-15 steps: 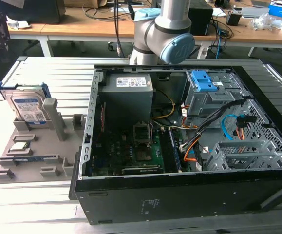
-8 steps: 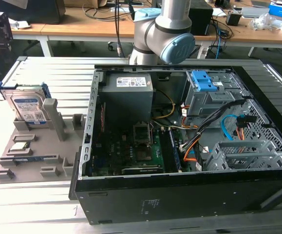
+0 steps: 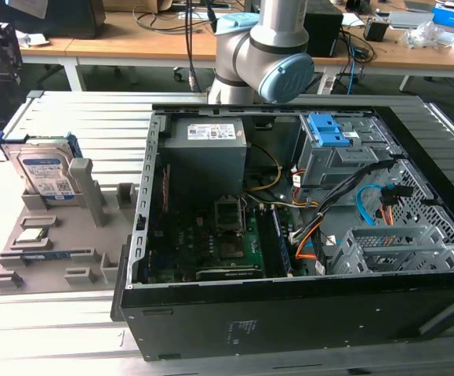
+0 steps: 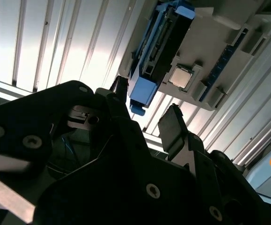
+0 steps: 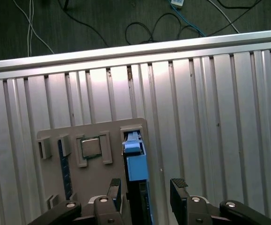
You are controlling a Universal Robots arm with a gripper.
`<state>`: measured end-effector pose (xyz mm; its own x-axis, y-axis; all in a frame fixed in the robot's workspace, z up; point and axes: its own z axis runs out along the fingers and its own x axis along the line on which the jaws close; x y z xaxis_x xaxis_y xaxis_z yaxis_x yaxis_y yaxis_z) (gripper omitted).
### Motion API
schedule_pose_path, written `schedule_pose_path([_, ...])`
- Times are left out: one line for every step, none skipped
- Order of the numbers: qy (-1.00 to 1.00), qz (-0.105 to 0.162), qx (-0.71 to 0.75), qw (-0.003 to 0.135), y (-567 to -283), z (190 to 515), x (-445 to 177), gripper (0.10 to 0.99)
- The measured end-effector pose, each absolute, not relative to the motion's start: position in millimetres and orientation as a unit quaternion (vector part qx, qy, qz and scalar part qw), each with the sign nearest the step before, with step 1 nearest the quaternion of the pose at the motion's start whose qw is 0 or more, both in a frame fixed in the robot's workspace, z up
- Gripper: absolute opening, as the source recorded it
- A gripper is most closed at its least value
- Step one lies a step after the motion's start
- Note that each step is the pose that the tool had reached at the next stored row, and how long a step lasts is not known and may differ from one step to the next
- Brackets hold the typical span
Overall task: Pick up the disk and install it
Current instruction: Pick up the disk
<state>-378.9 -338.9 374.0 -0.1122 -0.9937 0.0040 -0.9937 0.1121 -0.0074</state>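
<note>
Disk (image 5: 136, 171) is standing on edge in line with the gap between the fingers (image 5: 178, 188) of the gripper (image 5: 147, 191), which are spread wide and pinching nothing. In the first wrist view its blue-framed end is lying nearer one finger than the other, with no contact that I can make out. Judging by that, the approach for the pick is under way. Doing it well is calling for centring the gap over the disk's thin width, so neither finger is nudging it sideways, and for squaring the fingers to its flat faces. The grey holder (image 5: 93, 131) is carrying the disk in a slot, with a processor chip (image 5: 91, 147) lying just beside it in its own recess. In the exterior view the holder is resting on the ribbed metal table (image 3: 78, 110) at the left, beside the open computer case (image 3: 289, 321). The case's drive bay (image 3: 332, 149) with blue latches is sitting at the far right, well apart from the disk.
</note>
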Motion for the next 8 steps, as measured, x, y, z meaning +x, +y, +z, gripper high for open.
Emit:
schedule_pose_path([0.746, -0.004, -0.666, 0.001, -338.9, 373.6, -378.9, 0.541])
schedule_pose_path([0.746, -0.004, -0.666, 0.001, -338.9, 373.1, -378.8, 0.541])
schedule_pose_path([0.746, -0.004, -0.666, 0.001, -338.9, 372.8, -378.8, 0.541])
schedule_pose_path([0.746, -0.004, -0.666, 0.001, -338.9, 372.0, -378.7, 0.541])
schedule_pose_path([0.746, -0.004, -0.666, 0.001, -338.9, 371.4, -378.7, 0.541])
schedule_pose_path([0.746, -0.004, -0.666, 0.001, -338.9, 371.0, -378.6, 0.541])
schedule_pose_path([0.746, -0.004, -0.666, 0.001, -338.9, 370.7, -378.6, 0.541])
schedule_pose_path([0.746, -0.004, -0.666, 0.001, -338.9, 370.2, -378.6, 0.541])
